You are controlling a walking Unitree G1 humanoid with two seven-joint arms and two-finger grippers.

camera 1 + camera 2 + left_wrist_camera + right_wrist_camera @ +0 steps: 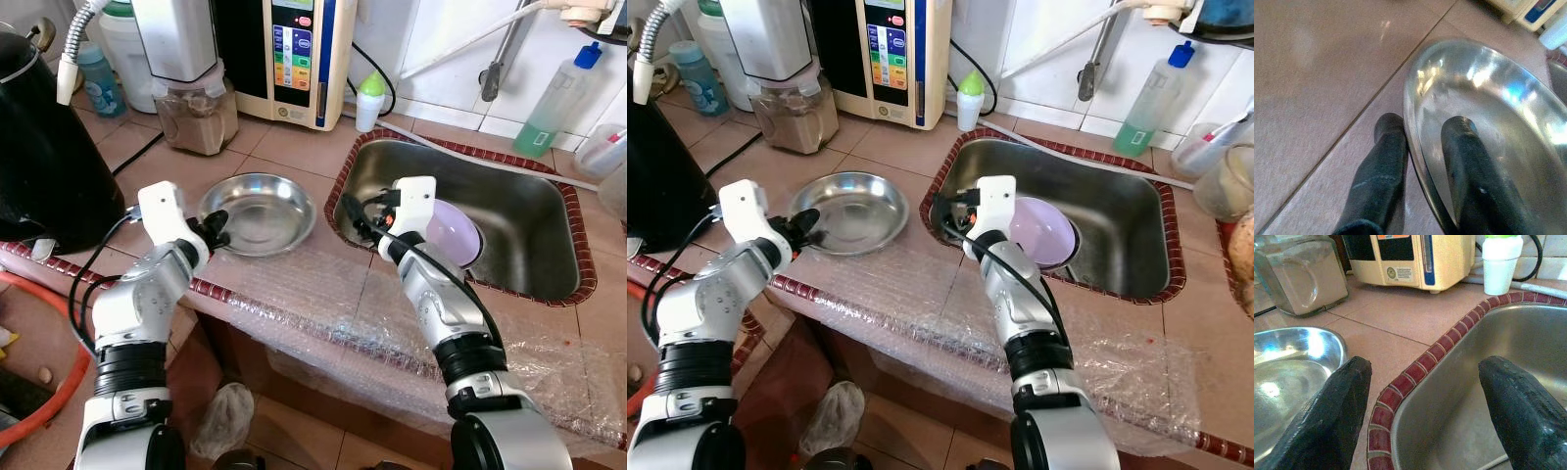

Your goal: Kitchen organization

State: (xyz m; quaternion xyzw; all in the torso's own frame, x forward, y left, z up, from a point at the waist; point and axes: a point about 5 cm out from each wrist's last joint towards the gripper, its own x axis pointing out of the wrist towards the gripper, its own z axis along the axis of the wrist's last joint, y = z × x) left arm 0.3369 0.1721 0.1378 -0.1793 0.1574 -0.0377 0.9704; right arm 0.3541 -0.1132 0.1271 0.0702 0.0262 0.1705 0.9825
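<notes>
My left pincer [1420, 147] is open around the left rim of the shallow round stainless-steel dish [260, 211], one black finger [1382, 161] outside under the lip, the other inside on the shiny metal. The dish is sitting on the brown tiled counter [294, 147], just left of the steel sink basin [529, 235] with its red-tile border [1420, 367]. My right pincer [1425, 396] is spread wide and holding nothing, hovering over the sink's left edge, one finger toward the dish side, the other over the basin. A pale lilac bowl [453, 233] is lying in the sink just behind my right wrist. At the back I am seeing a cream microwave oven [299, 59], a glass blender jar of brown powder [196, 116] and a small white bottle with a green cap [369, 100]. Bubble wrap [323, 304] is covering the counter's front edge.
</notes>
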